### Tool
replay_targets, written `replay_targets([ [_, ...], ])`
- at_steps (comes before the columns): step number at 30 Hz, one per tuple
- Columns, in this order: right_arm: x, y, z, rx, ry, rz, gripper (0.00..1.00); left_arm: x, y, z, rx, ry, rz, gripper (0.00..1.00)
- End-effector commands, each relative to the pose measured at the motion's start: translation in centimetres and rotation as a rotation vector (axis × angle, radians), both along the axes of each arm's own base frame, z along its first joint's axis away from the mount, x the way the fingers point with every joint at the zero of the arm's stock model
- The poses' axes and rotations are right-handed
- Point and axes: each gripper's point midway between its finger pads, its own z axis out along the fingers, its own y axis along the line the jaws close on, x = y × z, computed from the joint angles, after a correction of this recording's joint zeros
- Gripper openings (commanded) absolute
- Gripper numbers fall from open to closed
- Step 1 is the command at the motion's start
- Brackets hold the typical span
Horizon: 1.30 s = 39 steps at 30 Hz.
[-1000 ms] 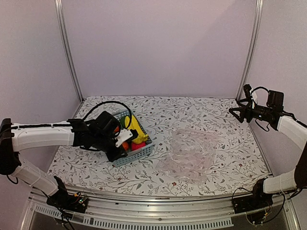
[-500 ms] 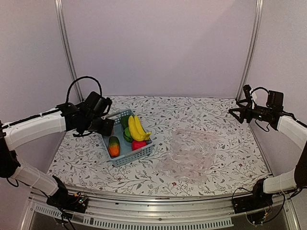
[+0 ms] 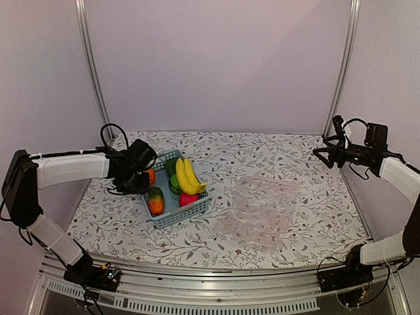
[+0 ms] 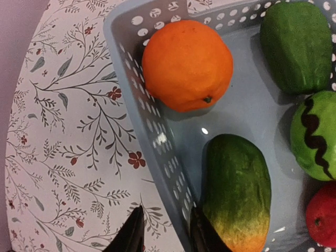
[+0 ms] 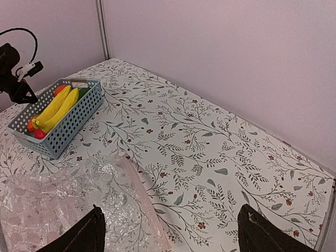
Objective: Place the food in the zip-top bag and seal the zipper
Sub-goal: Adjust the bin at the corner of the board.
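Note:
The food lies in a light-blue basket [image 3: 197, 205]: yellow bananas [image 3: 186, 176], an orange [image 4: 187, 65], an orange-green piece [image 4: 236, 194], green pieces [image 4: 296, 47] and a red piece [image 4: 320, 215]. My left gripper [image 4: 164, 236] is open low at the basket's left wall [image 4: 157, 136]. One finger is outside over the cloth. The other is inside, next to the orange-green piece. The clear zip-top bag [image 3: 262, 210] lies flat and empty right of the basket. Its zipper strip [image 5: 142, 205] shows in the right wrist view. My right gripper [image 5: 173, 236] is open and empty, raised at the back right [image 3: 325, 152].
A floral cloth [image 3: 262, 157] covers the table. Purple walls and metal posts [image 3: 342, 65] close the back and sides. The basket [image 5: 58, 115] and my left gripper [image 5: 13, 73] show far left in the right wrist view.
My left gripper went from above the basket up and to the left, then came down at the basket's left wall. The right arm, bag and basket have not moved.

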Motion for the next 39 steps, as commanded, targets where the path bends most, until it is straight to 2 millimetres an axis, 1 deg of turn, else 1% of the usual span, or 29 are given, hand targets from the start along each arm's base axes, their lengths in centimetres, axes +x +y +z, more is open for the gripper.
replay_targets([
  [1,0.2,-0.1,0.4,-0.001,0.0,0.008,0.86,-0.1,0.0,-2.2,-0.023,0.063,0.03,0.25],
  [4,0.3,-0.1,0.1,-0.001,0.007,0.008,0.86,0.5,-0.2,-2.7,-0.031,0.065,0.025,0.2],
  [7,0.4,-0.1,-0.1,-0.001,0.015,0.008,0.86,1.4,-0.5,-3.2,-0.038,0.069,0.016,0.1],
  [11,0.6,-0.2,-0.6,-0.005,0.03,0.007,0.85,3.6,-1.1,-3.0,-0.032,0.042,-0.018,0.0],
  [15,0.8,-0.3,-1.5,-0.011,0.05,0.005,0.84,5.7,-1.7,-2.9,-0.017,0.032,-0.04,0.0],
  [17,0.9,-0.3,-2.2,-0.012,0.069,0.013,0.83,6.5,-2.5,-3.0,-0.041,0.034,-0.056,0.0],
  [20,1.7,0.3,-3.5,-0.023,0.1,0.027,0.78,7.7,-4.3,-2.9,-0.101,0.021,-0.099,0.0],
  [22,2.4,1.4,-4.2,-0.011,0.161,0.042,0.73,8.5,-5.4,-2.8,-0.128,0.015,-0.124,0.0],
  [23,2.8,2.4,-5.3,-0.011,0.225,0.066,0.7,8.9,-5.9,-2.8,-0.138,0.013,-0.146,0.0],
  [24,2.9,3.5,-5.9,-0.043,0.258,0.097,0.66,9.3,-6.3,-2.7,-0.138,0.013,-0.161,0.08],
  [26,3.4,5.9,-7.5,-0.091,0.335,0.158,0.62,10.0,-6.2,-2.3,-0.112,0.015,-0.163,0.26],
  [27,3.8,7.0,-8.8,-0.096,0.399,0.184,0.61,10.2,-6.1,-1.7,-0.101,0.008,-0.162,0.33],
  [28,4.0,7.9,-9.6,-0.099,0.45,0.21,0.6,10.3,-6.0,-1.0,-0.096,-0.005,-0.161,0.4],
  [29,4.1,8.7,-10.1,-0.105,0.491,0.229,0.59,10.4,-5.9,-0.1,-0.094,-0.022,-0.162,0.46],
  [30,4.3,9.5,-11.5,-0.121,0.544,0.251,0.59,10.3,-5.8,0.9,-0.092,-0.04,-0.164,0.52],
  [31,4.4,9.9,-12.1,-0.139,0.573,0.26,0.6,10.2,-5.7,2.0,-0.096,-0.06,-0.168,0.56],
  [32,4.7,10.1,-13.0,-0.159,0.599,0.264,0.61,10.2,-5.7,3.6,-0.105,-0.087,-0.178,0.59],
  [33,5.0,10.1,-14.1,-0.178,0.624,0.264,0.62,10.1,-6.0,4.9,-0.116,-0.106,-0.194,0.62],
  [34,5.3,10.0,-14.5,-0.192,0.635,0.259,0.63,10.0,-6.4,6.1,-0.13,-0.126,-0.22,0.66],
  [36,5.7,9.8,-15.5,-0.222,0.664,0.256,0.65,9.8,-7.3,8.4,-0.141,-0.169,-0.282,0.68],
  [37,5.8,9.7,-16.3,-0.232,0.686,0.262,0.66,9.8,-7.8,9.1,-0.135,-0.193,-0.316,0.69],
  [38,6.1,9.8,-16.3,-0.237,0.689,0.273,0.66,9.7,-8.1,9.6,-0.128,-0.216,-0.348,0.69],
  [39,6.1,9.8,-16.8,-0.237,0.711,0.283,0.67,9.7,-8.4,9.8,-0.123,-0.232,-0.369,0.69],
])
